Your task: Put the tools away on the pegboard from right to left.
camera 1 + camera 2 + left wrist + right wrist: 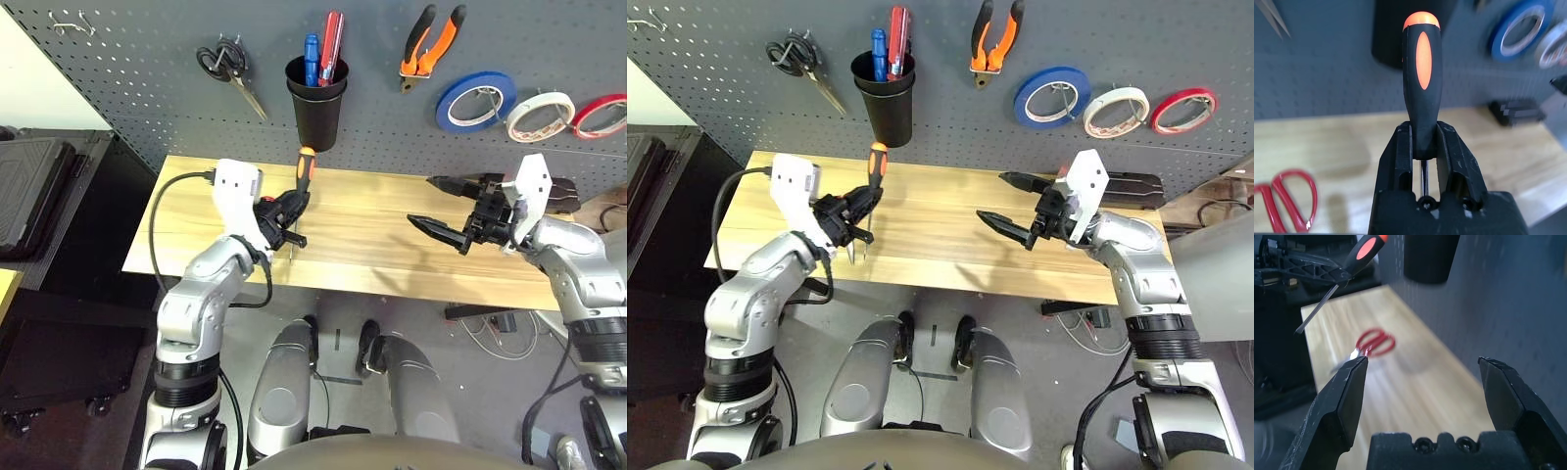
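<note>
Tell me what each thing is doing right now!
Left gripper: fingers shut on the screwdriver.
Screwdriver: held handle-up above the table.
Right gripper: fingers wide open, holding nothing.
Red scissors: lying on the table.
Pliers: hanging on the pegboard.
White tape roll: hanging on the pegboard.
Black cup: on the pegboard, holding tools.
</note>
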Controlling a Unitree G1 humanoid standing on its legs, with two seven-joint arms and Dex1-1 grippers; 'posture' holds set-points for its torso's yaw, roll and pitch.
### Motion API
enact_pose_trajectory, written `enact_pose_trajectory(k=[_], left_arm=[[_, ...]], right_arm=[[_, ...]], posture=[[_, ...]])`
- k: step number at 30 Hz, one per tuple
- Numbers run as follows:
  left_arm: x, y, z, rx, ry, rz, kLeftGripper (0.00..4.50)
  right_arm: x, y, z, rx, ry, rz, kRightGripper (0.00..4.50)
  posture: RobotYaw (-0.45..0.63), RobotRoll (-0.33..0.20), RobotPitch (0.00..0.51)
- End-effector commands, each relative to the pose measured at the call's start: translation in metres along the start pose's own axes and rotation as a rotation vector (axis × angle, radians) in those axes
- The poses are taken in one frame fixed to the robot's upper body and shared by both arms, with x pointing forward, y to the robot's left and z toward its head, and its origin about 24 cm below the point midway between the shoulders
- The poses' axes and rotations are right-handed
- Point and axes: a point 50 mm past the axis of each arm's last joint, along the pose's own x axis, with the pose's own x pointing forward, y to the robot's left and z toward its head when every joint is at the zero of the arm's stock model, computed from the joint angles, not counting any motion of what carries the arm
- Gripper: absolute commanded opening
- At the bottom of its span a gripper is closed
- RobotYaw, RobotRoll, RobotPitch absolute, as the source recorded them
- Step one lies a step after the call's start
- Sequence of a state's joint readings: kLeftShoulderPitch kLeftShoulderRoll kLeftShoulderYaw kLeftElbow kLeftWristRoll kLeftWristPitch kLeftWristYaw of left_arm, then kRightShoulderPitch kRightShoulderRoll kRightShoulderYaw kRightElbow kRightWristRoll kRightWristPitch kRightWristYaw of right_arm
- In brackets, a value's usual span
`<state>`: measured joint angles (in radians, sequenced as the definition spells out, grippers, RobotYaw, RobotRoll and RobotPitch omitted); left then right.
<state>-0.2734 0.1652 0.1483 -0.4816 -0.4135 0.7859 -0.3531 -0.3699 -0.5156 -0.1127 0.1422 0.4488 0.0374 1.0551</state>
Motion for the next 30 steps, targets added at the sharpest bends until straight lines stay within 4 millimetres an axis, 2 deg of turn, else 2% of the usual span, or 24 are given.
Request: enact_pose_trajectory(k=[1,12,30], left_arm=[[-0.002,-0.001,0.020,0.002,-0.079,-0.008,0.52],[0.005,-0.004,0.065,0.039,-0.217,-0.041,0.52],[0.022,-0.007,0.130,0.036,-0.441,-0.055,0.52]], right_arm=[[-0.001,-0.003,0.004,0.010,-0.083,-0.036,4.50],[0.005,-0.008,0.021,-0.011,-0.219,-0.055,4.50],[0.006,-0.008,0.020,-0.018,-0.280,-0.098,4.50]], posture=[[0.27,0.000,0.230],[0.26,0.000,0.211],[0.25,0.000,0.185]])
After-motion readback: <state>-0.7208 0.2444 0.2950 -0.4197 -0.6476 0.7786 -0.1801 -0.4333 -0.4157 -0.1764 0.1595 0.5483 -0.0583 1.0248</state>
